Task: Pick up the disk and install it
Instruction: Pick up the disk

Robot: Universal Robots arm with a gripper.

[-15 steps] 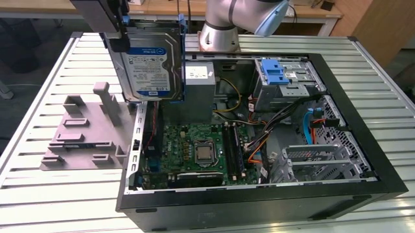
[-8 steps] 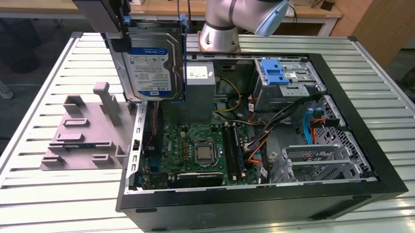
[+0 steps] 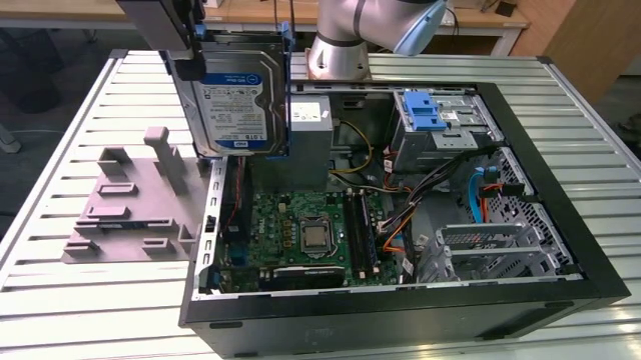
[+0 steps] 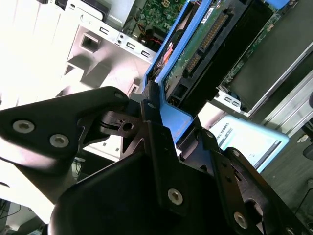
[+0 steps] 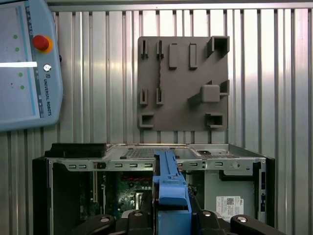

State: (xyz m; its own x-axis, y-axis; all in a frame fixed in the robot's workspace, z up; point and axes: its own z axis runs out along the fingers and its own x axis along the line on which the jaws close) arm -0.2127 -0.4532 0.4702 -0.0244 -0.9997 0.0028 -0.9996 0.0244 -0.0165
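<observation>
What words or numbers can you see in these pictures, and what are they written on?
Only some text here is clear enough to quote.
Blue-and-white label on the disk: "WD Blue" and "1.0TB"; other lines of print, too small to read.
White sticker on the power supply: too small to read.
Teach pendant: a short row of letters by its edge, "UNIVERSAL ROBOTS".
Motherboard: tiny markings, unreadable.
</observation>
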